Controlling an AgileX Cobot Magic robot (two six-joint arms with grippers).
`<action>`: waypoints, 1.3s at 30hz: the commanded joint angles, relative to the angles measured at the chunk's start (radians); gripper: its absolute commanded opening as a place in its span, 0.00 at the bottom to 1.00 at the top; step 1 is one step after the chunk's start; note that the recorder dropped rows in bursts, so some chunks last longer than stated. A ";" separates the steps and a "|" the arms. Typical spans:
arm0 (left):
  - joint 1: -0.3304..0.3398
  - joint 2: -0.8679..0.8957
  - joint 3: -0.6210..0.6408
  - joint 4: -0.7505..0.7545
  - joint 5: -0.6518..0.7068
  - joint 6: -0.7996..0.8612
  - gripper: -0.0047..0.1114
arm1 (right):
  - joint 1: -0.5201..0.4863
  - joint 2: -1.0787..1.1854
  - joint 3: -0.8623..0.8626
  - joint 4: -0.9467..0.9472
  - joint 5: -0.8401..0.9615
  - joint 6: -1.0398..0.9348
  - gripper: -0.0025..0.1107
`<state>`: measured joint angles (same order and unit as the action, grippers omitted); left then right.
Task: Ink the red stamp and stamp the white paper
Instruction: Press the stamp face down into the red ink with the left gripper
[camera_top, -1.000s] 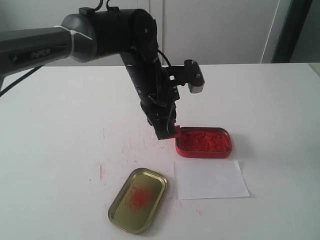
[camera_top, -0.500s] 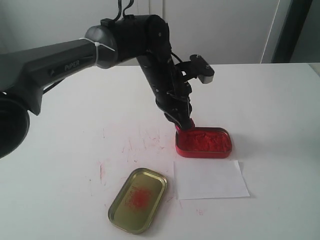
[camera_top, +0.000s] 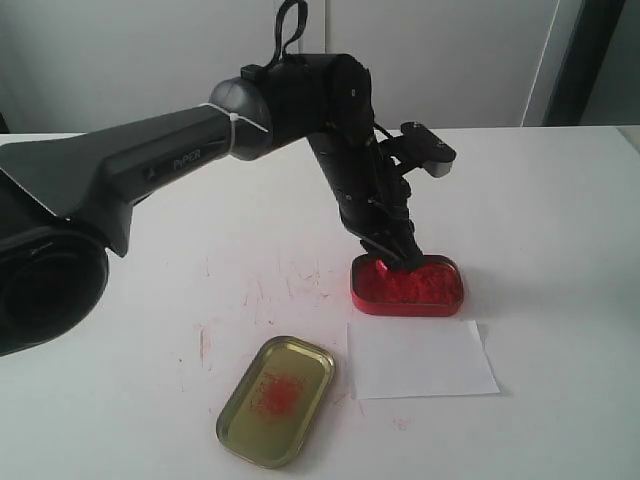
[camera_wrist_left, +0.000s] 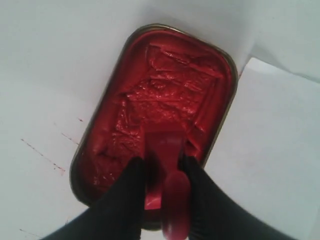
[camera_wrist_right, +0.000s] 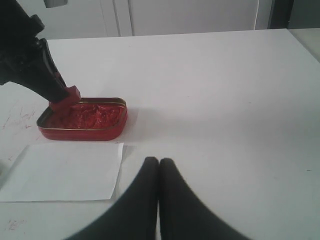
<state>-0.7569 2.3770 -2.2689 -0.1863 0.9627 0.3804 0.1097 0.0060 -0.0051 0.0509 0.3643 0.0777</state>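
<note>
My left gripper is shut on the red stamp, holding its knob between the black fingers. The stamp's flat base is just above the red paste at the left end of the red ink tin. In the right wrist view the stamp shows at the tin's left end under the left arm. The white paper lies flat just in front of the tin. My right gripper is shut and empty, low over bare table to the right of the paper; it is out of the exterior view.
The gold rectangular tin lid with a red smudge lies at the front left of the paper. Red scratch marks streak the white tabletop left of the tin. The left arm leans across the middle of the table.
The left arm has swung to the right and lowered, carrying the stamp from beside the tin's left rim to above the ink. Tin, paper and lid have stayed put.
</note>
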 joint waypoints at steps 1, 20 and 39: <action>-0.003 0.035 -0.037 0.014 0.048 -0.046 0.04 | 0.004 -0.006 0.005 0.001 -0.014 0.004 0.02; -0.003 0.103 -0.048 0.094 0.047 -0.053 0.04 | 0.004 -0.006 0.005 0.001 -0.014 0.004 0.02; -0.001 0.218 -0.046 0.127 0.080 -0.053 0.04 | 0.004 -0.006 0.005 0.003 -0.014 0.004 0.02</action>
<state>-0.7569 2.5159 -2.3457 -0.0918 0.9993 0.3317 0.1097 0.0060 -0.0051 0.0509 0.3643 0.0777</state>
